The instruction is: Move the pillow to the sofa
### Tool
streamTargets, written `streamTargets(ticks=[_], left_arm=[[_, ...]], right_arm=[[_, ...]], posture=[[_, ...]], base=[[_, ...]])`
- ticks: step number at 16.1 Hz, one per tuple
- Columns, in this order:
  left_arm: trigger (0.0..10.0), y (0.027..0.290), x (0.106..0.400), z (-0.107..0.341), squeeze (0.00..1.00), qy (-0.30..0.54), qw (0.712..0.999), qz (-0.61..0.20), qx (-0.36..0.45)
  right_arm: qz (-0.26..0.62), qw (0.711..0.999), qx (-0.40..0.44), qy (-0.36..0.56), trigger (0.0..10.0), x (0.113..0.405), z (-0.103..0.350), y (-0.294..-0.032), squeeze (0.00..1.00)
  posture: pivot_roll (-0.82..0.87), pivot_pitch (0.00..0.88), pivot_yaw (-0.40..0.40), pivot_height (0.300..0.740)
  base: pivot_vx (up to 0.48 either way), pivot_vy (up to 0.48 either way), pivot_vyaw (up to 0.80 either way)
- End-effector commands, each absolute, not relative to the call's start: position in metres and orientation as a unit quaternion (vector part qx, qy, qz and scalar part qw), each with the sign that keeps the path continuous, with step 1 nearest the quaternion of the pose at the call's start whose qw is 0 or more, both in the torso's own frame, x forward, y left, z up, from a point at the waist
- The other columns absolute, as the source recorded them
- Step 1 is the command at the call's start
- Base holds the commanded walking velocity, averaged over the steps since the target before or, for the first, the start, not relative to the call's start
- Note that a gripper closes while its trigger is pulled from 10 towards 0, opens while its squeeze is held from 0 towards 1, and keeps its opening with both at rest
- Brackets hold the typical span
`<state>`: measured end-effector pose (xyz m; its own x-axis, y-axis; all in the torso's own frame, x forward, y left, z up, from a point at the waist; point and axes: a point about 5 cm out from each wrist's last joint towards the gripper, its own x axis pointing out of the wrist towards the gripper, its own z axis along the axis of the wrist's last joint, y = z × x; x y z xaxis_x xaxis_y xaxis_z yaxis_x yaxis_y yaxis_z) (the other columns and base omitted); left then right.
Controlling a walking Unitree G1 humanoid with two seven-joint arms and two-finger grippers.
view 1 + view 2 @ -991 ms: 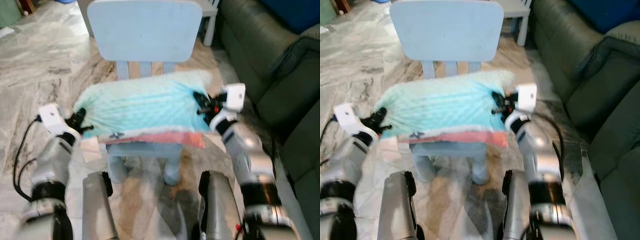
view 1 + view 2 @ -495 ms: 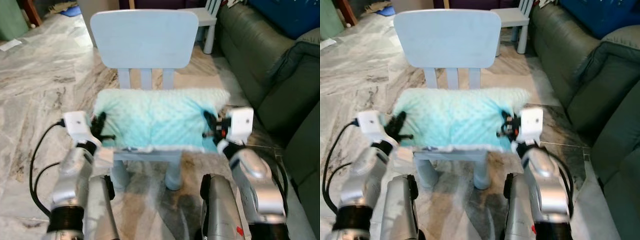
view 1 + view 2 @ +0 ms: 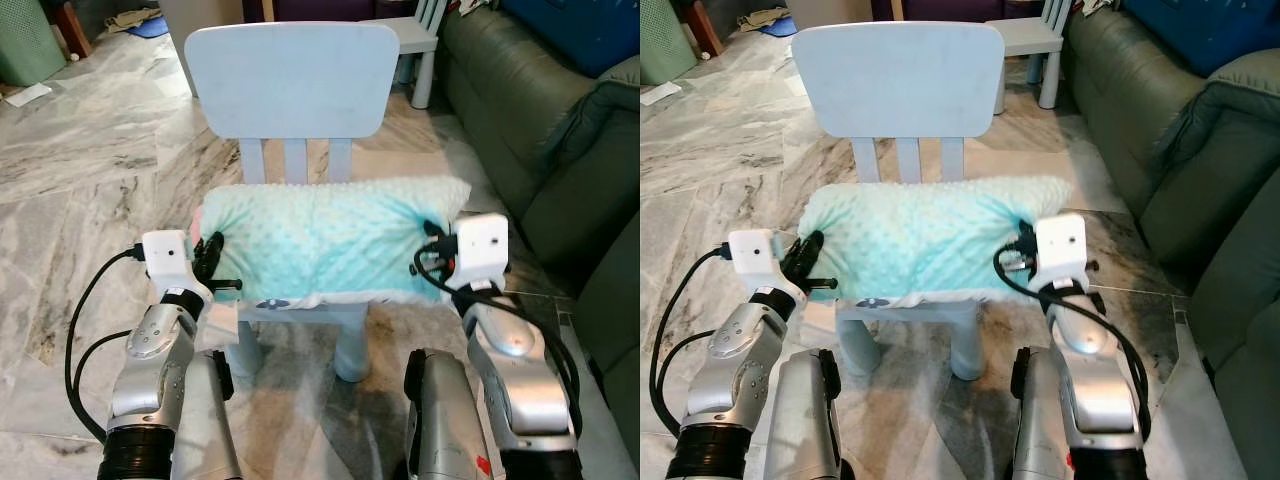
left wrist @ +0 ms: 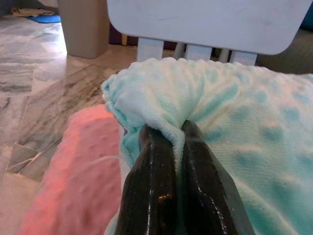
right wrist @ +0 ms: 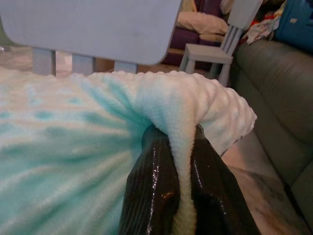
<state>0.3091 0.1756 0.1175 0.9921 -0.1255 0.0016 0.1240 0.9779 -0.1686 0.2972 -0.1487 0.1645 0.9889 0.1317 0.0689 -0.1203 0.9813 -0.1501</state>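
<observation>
pinching soft, light pillow (image 3: 325, 235) at both ends above chair (image 3: 292, 80): left end effector (image 4: 171, 142) and right end effector (image 5: 173, 139) clenched on fabric folds; floppy middle likely sags; sofa (image 3: 530, 110) at right.

Both eye views look forward and steeply down from the head onto the pale blue chair (image 3: 290, 75), sharing nearly the same scene. Each wrist view looks along its own claw, close against the pillow (image 4: 230, 127), facing the chair's backrest.
</observation>
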Motion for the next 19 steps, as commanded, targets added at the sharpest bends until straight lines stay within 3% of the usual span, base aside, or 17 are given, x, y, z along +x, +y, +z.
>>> streamTargets(ticks=[1,8,19], left_arm=[[10.0,0.1778,0.3081,0.1215,0.0,-0.001,0.995,-0.059,-0.078],[10.0,0.1753,0.3083,0.1207,0.0,0.006,0.995,-0.065,-0.08],[10.0,0.172,0.3083,0.1181,0.0,0.016,0.994,-0.073,-0.08]], right_arm=[[0.053,0.995,-0.064,-0.049,10.0,0.2988,0.1725,-0.1489,0.0],[0.031,0.997,-0.044,-0.047,10.0,0.2997,0.1741,-0.1564,0.0],[0.037,0.998,-0.031,-0.039,10.0,0.2972,0.1712,-0.155,0.0]], posture=[[-0.05,0.0,0.044,0.416],[-0.05,0.0,0.052,0.421],[-0.06,0.0,0.059,0.541]], base=[[0.0,0.0,0.0],[0.0,0.0,0.0],[0.0,0.0,0.0]])
